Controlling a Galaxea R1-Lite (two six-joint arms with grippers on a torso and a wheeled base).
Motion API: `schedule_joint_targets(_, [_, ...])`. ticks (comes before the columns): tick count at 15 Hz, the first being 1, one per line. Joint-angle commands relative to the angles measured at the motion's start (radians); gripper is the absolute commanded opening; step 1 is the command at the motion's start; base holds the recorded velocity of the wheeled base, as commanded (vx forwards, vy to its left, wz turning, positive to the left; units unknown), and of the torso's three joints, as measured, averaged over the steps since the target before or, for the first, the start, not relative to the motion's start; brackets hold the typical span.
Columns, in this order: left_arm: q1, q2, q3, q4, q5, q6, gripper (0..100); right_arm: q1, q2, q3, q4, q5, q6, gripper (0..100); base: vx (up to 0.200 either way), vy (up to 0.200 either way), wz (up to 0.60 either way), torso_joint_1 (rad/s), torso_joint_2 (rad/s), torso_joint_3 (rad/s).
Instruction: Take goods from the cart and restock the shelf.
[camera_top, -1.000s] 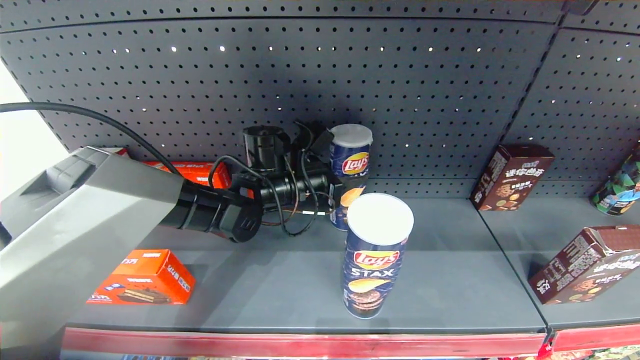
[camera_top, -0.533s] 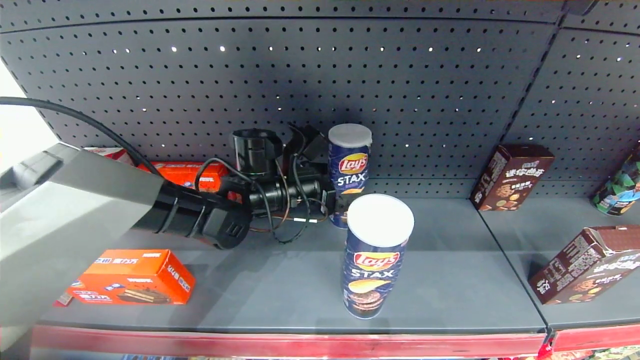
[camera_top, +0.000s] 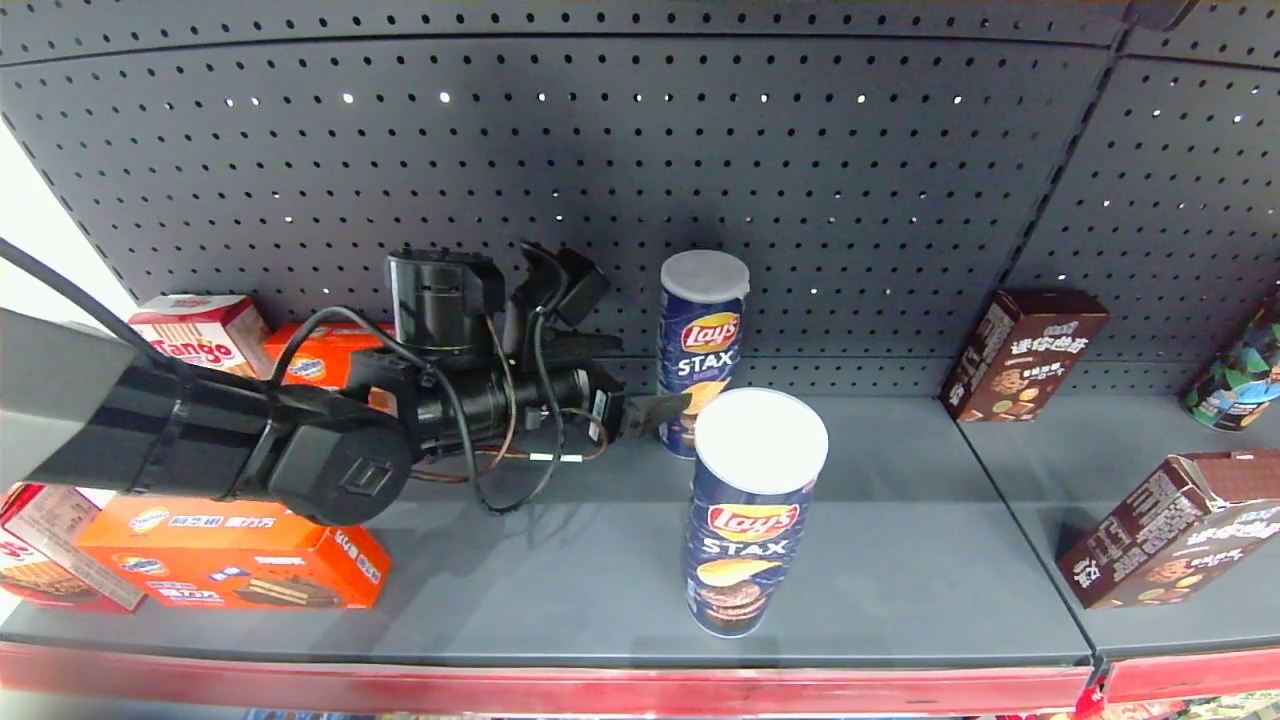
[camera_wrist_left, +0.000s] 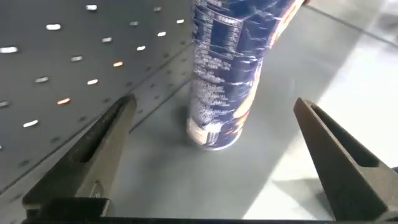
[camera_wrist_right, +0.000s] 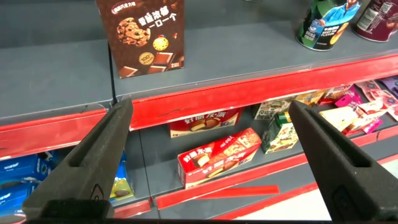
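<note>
Two tall dark-blue chip cans with white lids stand upright on the grey shelf (camera_top: 560, 570). The rear can (camera_top: 702, 340) is near the pegboard and the front can (camera_top: 752, 510) is closer to the shelf's red edge. My left gripper (camera_top: 650, 378) hangs open just left of the rear can, with nothing between its fingers. In the left wrist view the rear can (camera_wrist_left: 227, 74) stands a short way beyond the open left gripper (camera_wrist_left: 214, 104). My right gripper (camera_wrist_right: 210, 106) is open and empty, facing lower shelves.
Orange snack boxes (camera_top: 240, 565) and a red-and-white box (camera_top: 195, 325) sit at the shelf's left. Brown cookie boxes (camera_top: 1020, 350) (camera_top: 1170, 540) and a green can (camera_top: 1240, 375) are on the right. The right wrist view has a brown cookie box (camera_wrist_right: 140, 34) and a red shelf edge (camera_wrist_right: 205, 99).
My left gripper has let go of the rear can and drawn back to the left. The can stays upright by the pegboard. More boxes have come into view at the left.
</note>
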Motion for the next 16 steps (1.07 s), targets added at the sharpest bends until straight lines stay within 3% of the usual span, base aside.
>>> schedule_joint_targets(1, [0.0,-0.031,0.008,0.004,0.022,0.002,100,-0.001,0.001,0.0,0.0,0.0,-0.001,100,0.0,0.0,0.0,0.0,0.0,0.0])
schedule_joint_targets(8, [-0.005,0.006,-0.024,0.006,0.213,0.007,100,0.001,0.001,0.0,0.0,0.0,-0.001,100,0.0,0.0,0.0,0.0,0.0,0.0])
schedule_joint_targets(16, [-0.011,0.035,-0.05,-0.005,0.253,0.007,100,0.001,0.001,0.0,0.0,0.0,-0.001,100,0.0,0.0,0.0,0.0,0.0,0.0])
